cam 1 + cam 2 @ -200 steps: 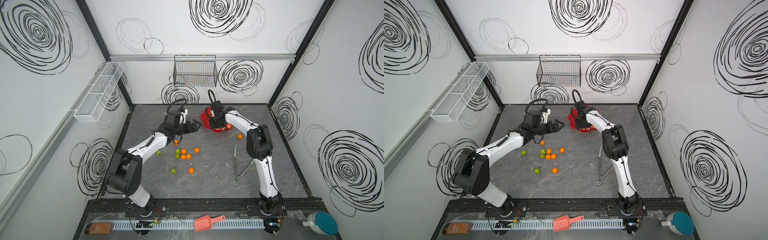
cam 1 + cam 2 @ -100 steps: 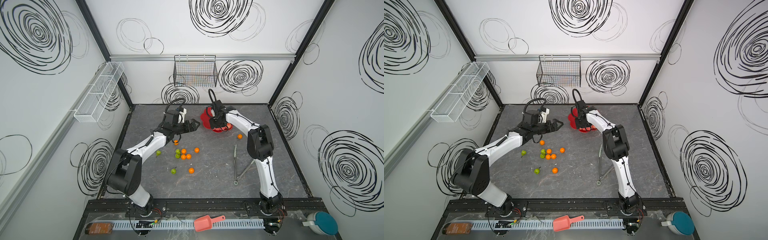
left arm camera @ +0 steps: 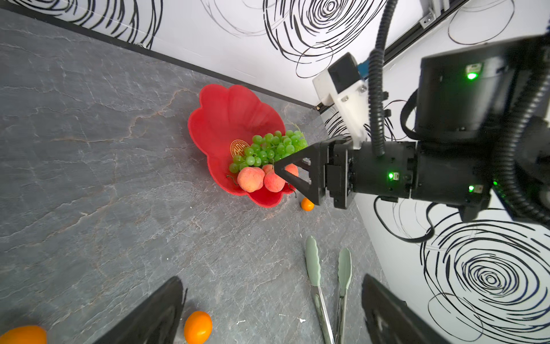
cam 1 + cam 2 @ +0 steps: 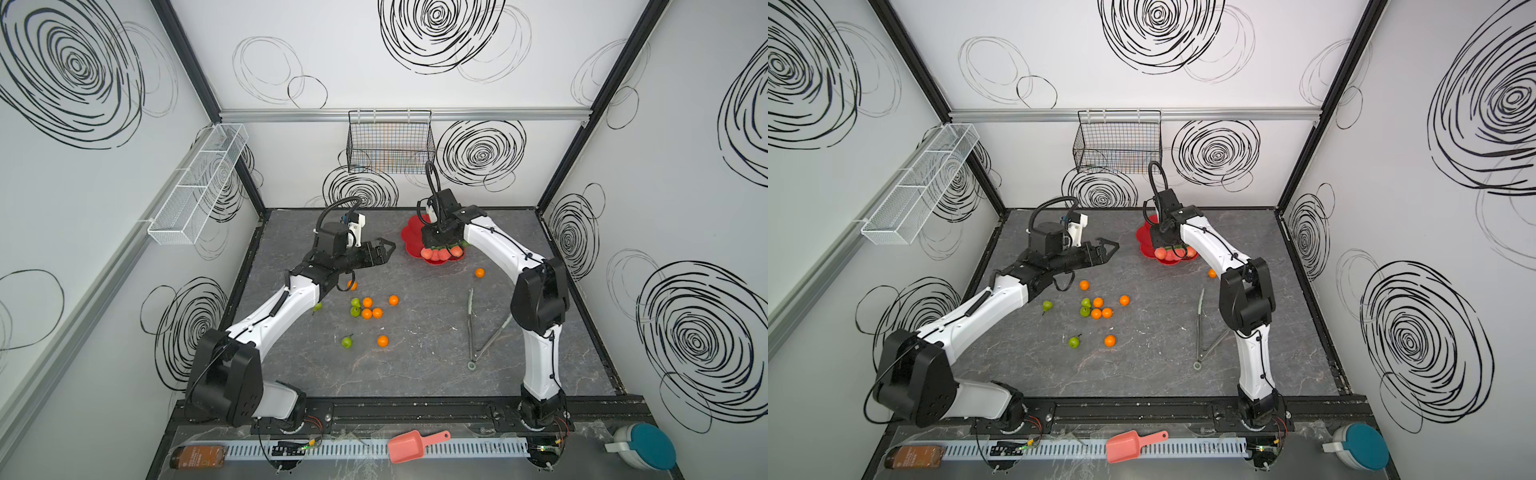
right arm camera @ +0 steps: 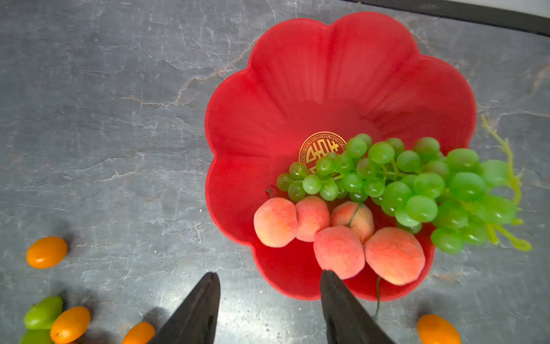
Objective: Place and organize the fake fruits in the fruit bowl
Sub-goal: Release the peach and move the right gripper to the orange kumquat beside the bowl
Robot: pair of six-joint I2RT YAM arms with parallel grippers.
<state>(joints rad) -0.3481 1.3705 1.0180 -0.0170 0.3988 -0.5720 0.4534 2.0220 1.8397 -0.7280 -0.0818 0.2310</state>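
Where five peaches (image 5: 339, 251) lie, one grape bunch (image 5: 416, 184) lies.

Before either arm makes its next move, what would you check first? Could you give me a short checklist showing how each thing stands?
1. Right gripper free: ok. Its jaws are apart with nothing between them, above the fruit bowl edge.
2. Left gripper free: ok. It is open and empty.
3. Room in the bowl: ok. About half its floor is bare.
4. Grapes fully inside: not ok. The bunch's stem end hangs over the rim.
5. Peaches settled: ok. Five lie together in the bowl.
6. All fruit collected: not ok. Several oranges and pears lie on the table.
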